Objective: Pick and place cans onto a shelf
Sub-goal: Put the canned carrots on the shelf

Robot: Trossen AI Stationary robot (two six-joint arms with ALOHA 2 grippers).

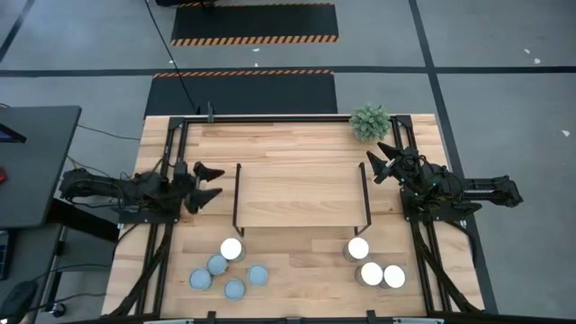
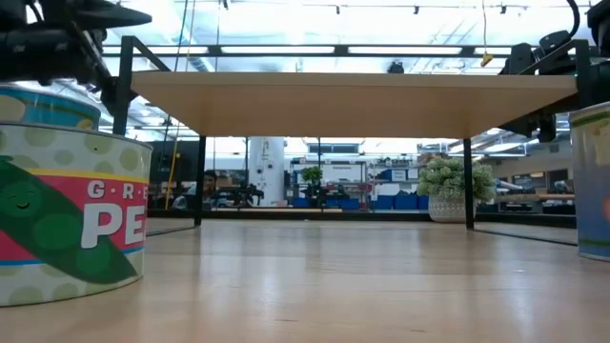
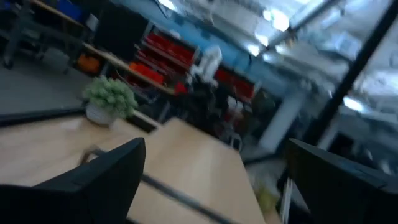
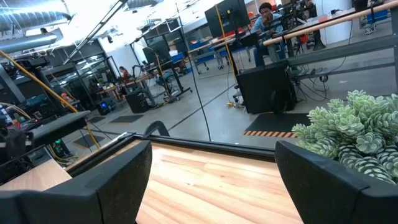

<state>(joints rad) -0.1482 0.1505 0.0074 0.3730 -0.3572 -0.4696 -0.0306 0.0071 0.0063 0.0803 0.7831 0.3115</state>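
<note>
The shelf [image 1: 301, 193], a light-wood board on black rod frames, stands in the table's middle; nothing lies on its top. Near the front edge stand the cans. At the left are several blue-grey-topped ones [image 1: 225, 276] and one white-topped can [image 1: 231, 249]. At the right are three white-topped cans [image 1: 373, 266]. In the low view a pea-labelled can [image 2: 67, 200] fills the left. My left gripper [image 1: 209, 184] hovers open left of the shelf. My right gripper [image 1: 382, 162] hovers open at the shelf's right end. Both hold nothing.
A small potted plant [image 1: 370, 122] stands at the table's far right corner, close to my right gripper, and shows in both wrist views [image 3: 111, 99] [image 4: 354, 137]. Black frame rails [image 1: 270, 117] run along the table's far edge and sides. Bare wood lies between the two can groups.
</note>
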